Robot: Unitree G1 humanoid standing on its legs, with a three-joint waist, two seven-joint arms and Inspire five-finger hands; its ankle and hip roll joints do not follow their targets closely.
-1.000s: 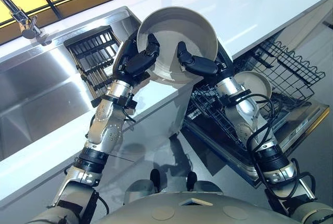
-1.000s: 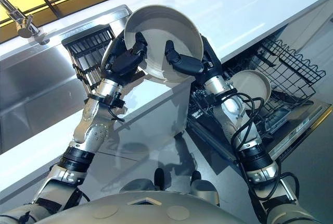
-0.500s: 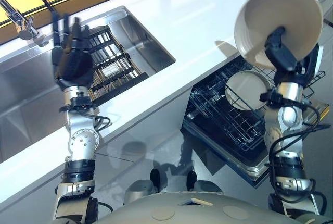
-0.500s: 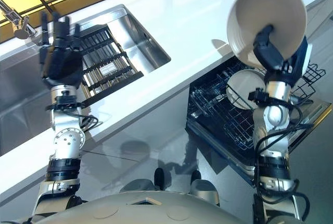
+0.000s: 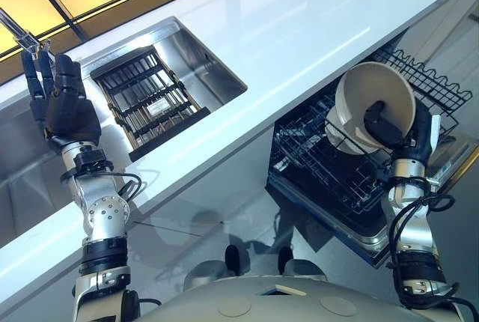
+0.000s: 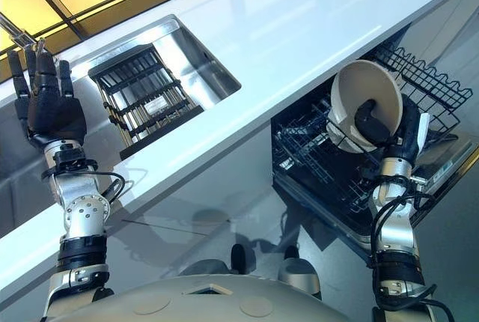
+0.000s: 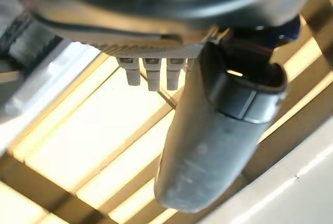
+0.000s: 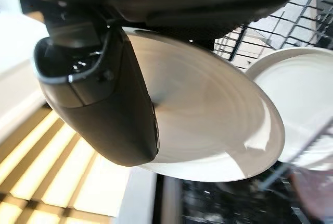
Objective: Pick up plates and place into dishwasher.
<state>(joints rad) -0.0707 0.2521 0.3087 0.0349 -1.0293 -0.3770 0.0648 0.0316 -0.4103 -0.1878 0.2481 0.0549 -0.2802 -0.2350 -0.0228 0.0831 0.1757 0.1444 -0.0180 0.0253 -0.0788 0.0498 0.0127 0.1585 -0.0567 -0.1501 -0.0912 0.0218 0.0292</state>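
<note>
My right hand [image 5: 383, 125] is shut on a cream deep plate [image 5: 363, 93], thumb pressed on its inner face and fingers behind it. The plate is held tilted on edge just above the open dishwasher's lower rack [image 5: 314, 168]. Close behind it a second cream plate [image 8: 307, 109] stands in the rack, mostly covered in the eye views. In the right wrist view the thumb [image 8: 104, 99] lies across the held plate [image 8: 208, 114]. My left hand [image 5: 66, 111] is raised at the far left over the sink, open, fingers straight, holding nothing.
A white countertop [image 5: 299, 15] runs across the scene. The steel sink [image 5: 206, 56] holds a black slatted dish rack [image 5: 146, 97], with a faucet [image 5: 22, 37] behind. A wire upper basket [image 5: 430, 86] juts out beside the held plate.
My right hand has brought the plate down from high over the counter edge to just above the rack. The left hand has drifted further left, still open.
</note>
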